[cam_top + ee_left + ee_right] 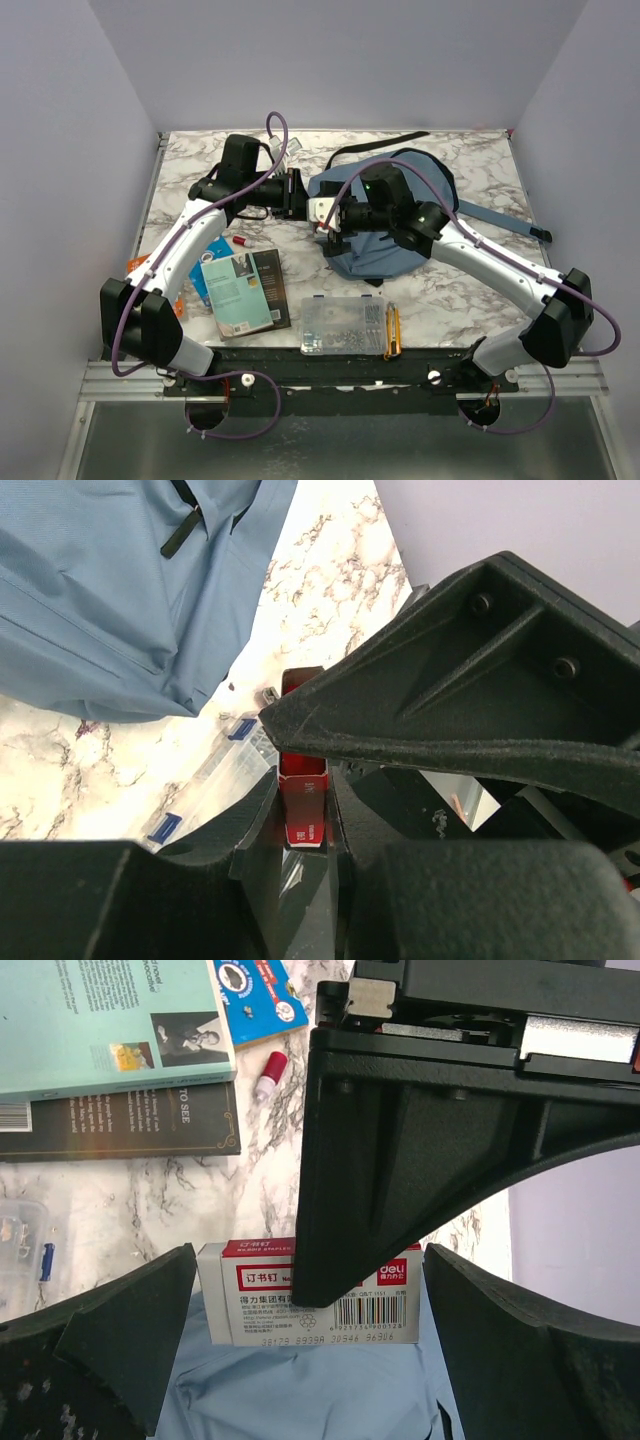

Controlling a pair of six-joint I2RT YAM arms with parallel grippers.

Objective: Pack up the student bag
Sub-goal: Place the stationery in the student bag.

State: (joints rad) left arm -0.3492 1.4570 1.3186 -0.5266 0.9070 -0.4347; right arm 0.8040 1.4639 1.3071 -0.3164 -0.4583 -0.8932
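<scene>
On a marble table (470,290), a blue packet (205,268) and a small red-capped tube (240,241) lie at the left. A teal book (235,292) is stacked on a dark book (272,285) just right of them. Above these, the left gripper (303,198) reaches toward the middle of the table, its fingers drawn narrow and pinching a small red-and-white staple box (303,815) by its thin sides. At the near edge, a clear compartment case (340,325) sits just beside a yellow-and-black utility knife (392,330).

The right gripper (330,225) meets the box from the opposite side. Its fingers (120,1340) are spread as wide as they go, one on each side of the box's long face. The wrist view shows them right at the box's ends, but not whether they touch it.

The student bag (375,262), blue-grey and rounded, lies flat right of centre under the right arm, with the box raised over its left edge. One strap (500,222) trails off to the right.
</scene>
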